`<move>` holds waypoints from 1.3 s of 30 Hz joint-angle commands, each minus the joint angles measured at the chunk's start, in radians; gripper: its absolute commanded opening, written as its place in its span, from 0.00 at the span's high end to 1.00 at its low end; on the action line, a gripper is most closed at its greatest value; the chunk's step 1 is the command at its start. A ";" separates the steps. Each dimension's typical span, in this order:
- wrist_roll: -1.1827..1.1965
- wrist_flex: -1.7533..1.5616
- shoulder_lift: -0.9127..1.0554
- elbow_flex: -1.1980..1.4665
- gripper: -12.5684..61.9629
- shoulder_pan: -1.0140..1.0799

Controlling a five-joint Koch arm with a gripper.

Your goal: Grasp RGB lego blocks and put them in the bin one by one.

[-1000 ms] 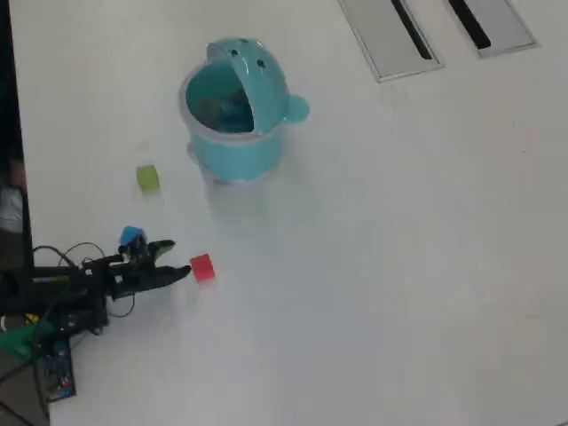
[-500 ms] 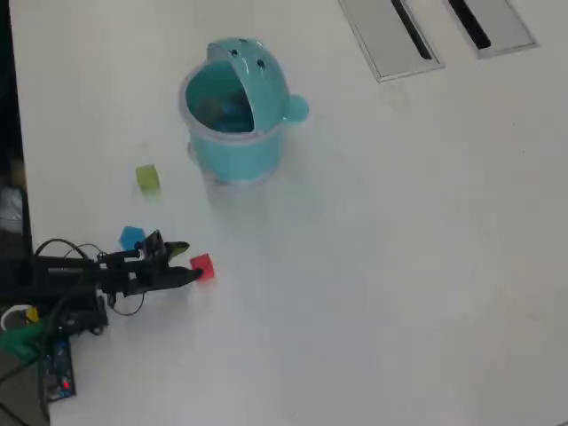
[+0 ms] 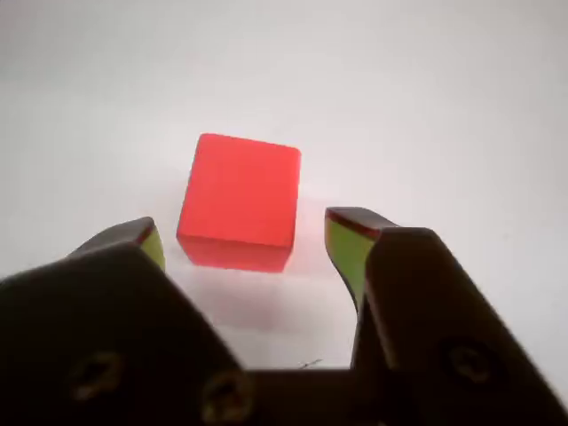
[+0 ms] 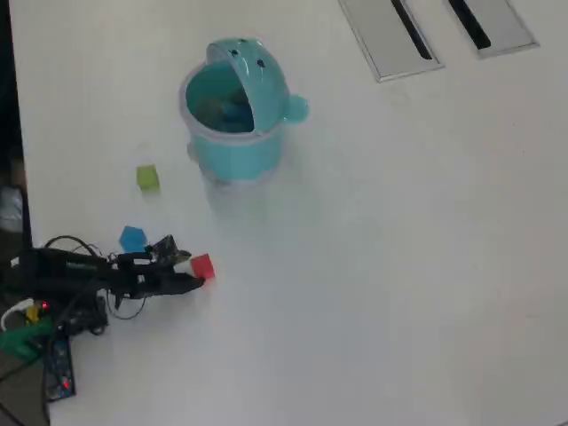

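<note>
The red block lies on the white table just ahead of my gripper. The gripper is open, and the block's near edge sits level with the two green-padded fingertips without touching them. The blue block rests behind the gripper, close to the arm in the overhead view. The yellow-green block lies further up on the left. The teal bin stands upright at the top, its lid tipped open.
The arm's base, cables and a small circuit board occupy the table's lower left corner. Two grey slotted panels are set into the table at the top right. The table's left edge runs beside the arm.
The gripper has crept forward toward the red block, and its tips now flank the block's near side. The blocks and the bin have not moved.
</note>
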 commanded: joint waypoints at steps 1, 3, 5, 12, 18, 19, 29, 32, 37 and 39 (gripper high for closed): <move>-0.026 -0.077 -0.012 -0.083 0.39 0.000; -0.026 -0.126 -0.054 -0.092 0.39 0.003; -0.026 -0.141 -0.080 -0.097 0.39 0.003; -0.025 -0.236 -0.204 -0.107 0.41 0.014; 0.014 -0.249 -0.236 -0.101 0.57 0.018; 0.023 -0.249 -0.236 -0.100 0.59 0.015; 0.150 -0.181 -0.032 -0.092 0.61 -0.075; 0.199 -0.123 0.035 -0.104 0.61 -0.089; 0.265 -0.052 0.144 -0.114 0.61 -0.112; 0.296 0.008 0.199 -0.132 0.61 -0.135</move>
